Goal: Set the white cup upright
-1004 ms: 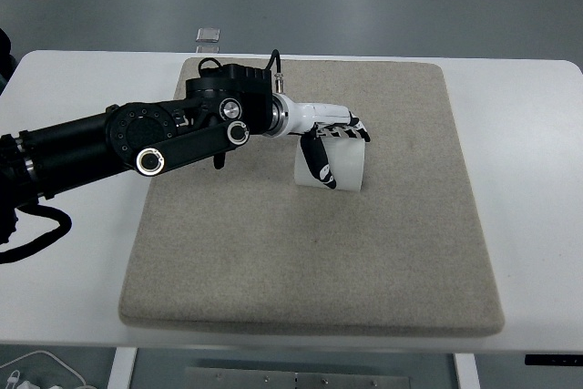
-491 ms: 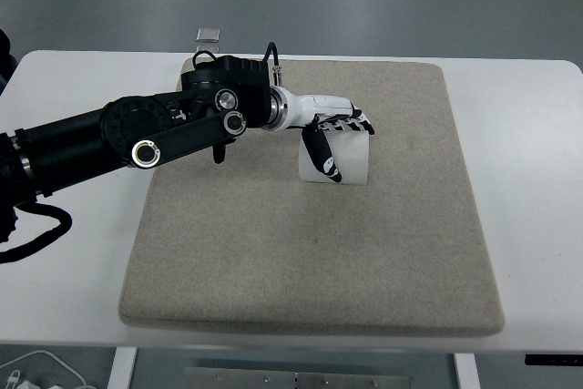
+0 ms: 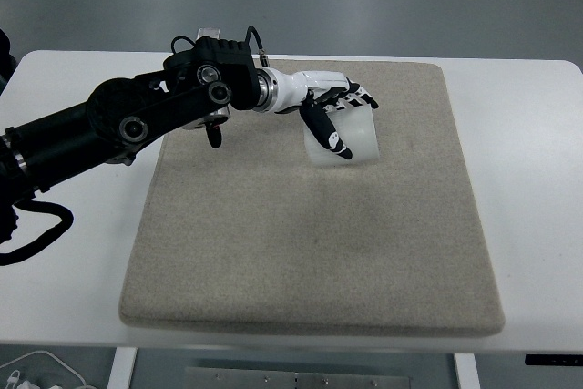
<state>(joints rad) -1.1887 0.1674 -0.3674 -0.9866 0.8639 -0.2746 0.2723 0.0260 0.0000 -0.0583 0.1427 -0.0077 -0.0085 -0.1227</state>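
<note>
The left hand [image 3: 335,114] grips the small white plastic cup [image 3: 351,138] near the far centre of the beige felt mat [image 3: 310,252] on the white surface [image 3: 524,161]. The cup appears nearly upright; release remains.

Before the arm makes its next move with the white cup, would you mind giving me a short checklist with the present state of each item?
1. Left hand closed around the white cup: ok, thumb in front, fingers over the top.
2. Cup clear of the beige mat: ok, lifted above it.
3. Cup fully upright: cannot tell, the hand hides the rim.
4. Free mat around the cup for setting down: ok.
5. Right arm out of the way: ok, not in view.
</note>
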